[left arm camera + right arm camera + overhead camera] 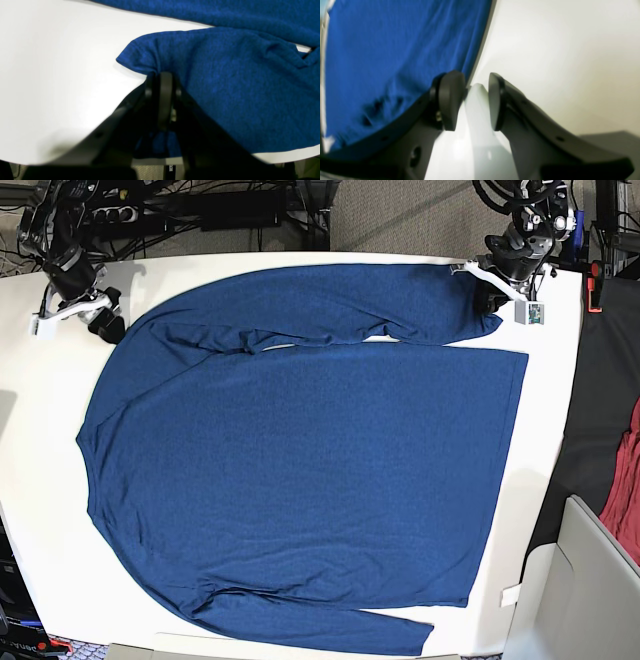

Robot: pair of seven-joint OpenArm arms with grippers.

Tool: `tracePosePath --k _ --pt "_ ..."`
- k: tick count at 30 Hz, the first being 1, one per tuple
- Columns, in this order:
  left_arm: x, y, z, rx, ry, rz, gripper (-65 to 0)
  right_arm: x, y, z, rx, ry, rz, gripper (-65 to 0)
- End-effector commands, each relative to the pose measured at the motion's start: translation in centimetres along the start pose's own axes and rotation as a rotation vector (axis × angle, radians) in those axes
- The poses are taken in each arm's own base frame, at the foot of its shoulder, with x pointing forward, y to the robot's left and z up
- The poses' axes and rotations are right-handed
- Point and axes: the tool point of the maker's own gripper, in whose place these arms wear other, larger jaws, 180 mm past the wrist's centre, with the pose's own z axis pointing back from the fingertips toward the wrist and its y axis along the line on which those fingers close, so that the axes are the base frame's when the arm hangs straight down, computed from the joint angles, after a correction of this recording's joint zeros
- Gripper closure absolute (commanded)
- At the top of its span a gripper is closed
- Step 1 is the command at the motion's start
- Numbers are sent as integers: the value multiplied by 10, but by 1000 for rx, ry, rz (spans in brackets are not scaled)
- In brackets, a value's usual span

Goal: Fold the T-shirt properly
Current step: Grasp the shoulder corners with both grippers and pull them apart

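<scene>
Starting at the left of the base view, your right gripper (105, 323) sits at the shoulder end of the T-shirt (300, 450), and its wrist view shows the jaws spread with only bare white table (557, 50) between them; the blue cloth lies just beside the left fingertip (451, 97), touching or nearly so, but not between the pads. Judging by this, the step in hand is folding the upper sleeve in over the body, so before you close, bring that claw sideways onto the fabric edge so both pads straddle it, and take one layer only. Moving right across the base view, the shirt lies flat over most of the table, body in the middle, the upper sleeve stretched along the far edge, the lower sleeve tucked along the near edge. At the right, your left gripper (162, 82) is pressed together on the cuff end of the upper sleeve; the cloth bunches just ahead of the fingertips and trails away to the claw's right. Keep that pinch firm and lift only enough to clear the table, since the thin knit will probably drag and wrinkle if you pull it flat. Move both claws together so the sleeve lands straight.
</scene>
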Motion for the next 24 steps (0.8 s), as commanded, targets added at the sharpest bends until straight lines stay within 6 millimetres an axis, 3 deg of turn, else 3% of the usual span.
tracePosePath --k 1,8,14,17,24 --pt "-12 1 2 3 55 -9 0 6 -5 -1 -25 -3 -4 -200" --pt "-12 1 2 4 55 -10 0 1 14 -24 21 17 -23 -191" --pt "-16 2 4 6 62 -9 0 -9 27 -33 27 35 -12 -29" --pt "-17 1 7 7 64 -12 0 -11 31 -29 34 57 -1 -18" --pt "-9 -7 22 -4 38 -45 0 4 22 13 -14 -13 68 -17"
